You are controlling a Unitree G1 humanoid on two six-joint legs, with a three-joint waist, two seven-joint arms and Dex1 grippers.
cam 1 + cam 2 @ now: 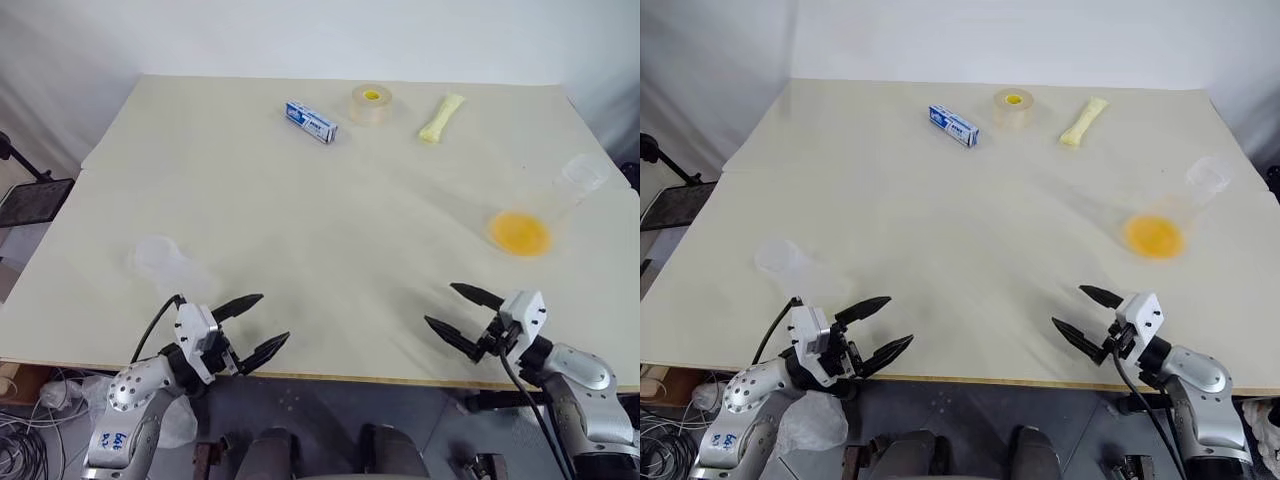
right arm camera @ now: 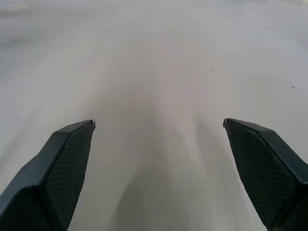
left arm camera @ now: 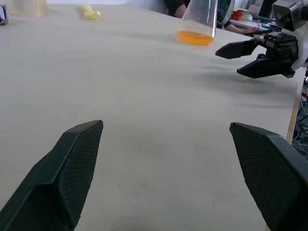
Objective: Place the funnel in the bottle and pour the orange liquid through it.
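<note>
- A cream-coloured table (image 1: 330, 200) spreads before the robot, with its two arms poised at the near edge.
- The left gripper (image 1: 252, 326) hovers over the table's near left edge, its two black fingers spread wide with nothing between them; it points inward toward the middle of the table.
- The right gripper (image 1: 462, 309) mirrors it at the near right edge, fingers likewise spread wide and empty, angled toward the left.
- In the left wrist view, the right gripper (image 3: 243, 58) appears across the bare tabletop, with the flask (image 3: 198, 21) standing beyond it.
- The orange liquid (image 1: 520, 233) sits as a shallow pool in the round base of that clear flask on the table's right side, well beyond the right gripper; the flask's neck (image 1: 581, 176) points toward the right edge in the head view.
- A small clear vessel (image 1: 160, 256), seemingly the bottle with the funnel, stands on the left side of the table, just beyond the left gripper; its transparent walls make it impossible to tell one piece from the other.
- Along the far side lie three other items: a blue-and-white box (image 1: 311, 121), a tape roll (image 1: 371, 104) with a yellow centre just beside it, and a pale yellow wrapped stick (image 1: 441, 117) farther right.
- The right wrist view looks between the right gripper's open fingers (image 2: 62, 163) onto bare tabletop.
</note>
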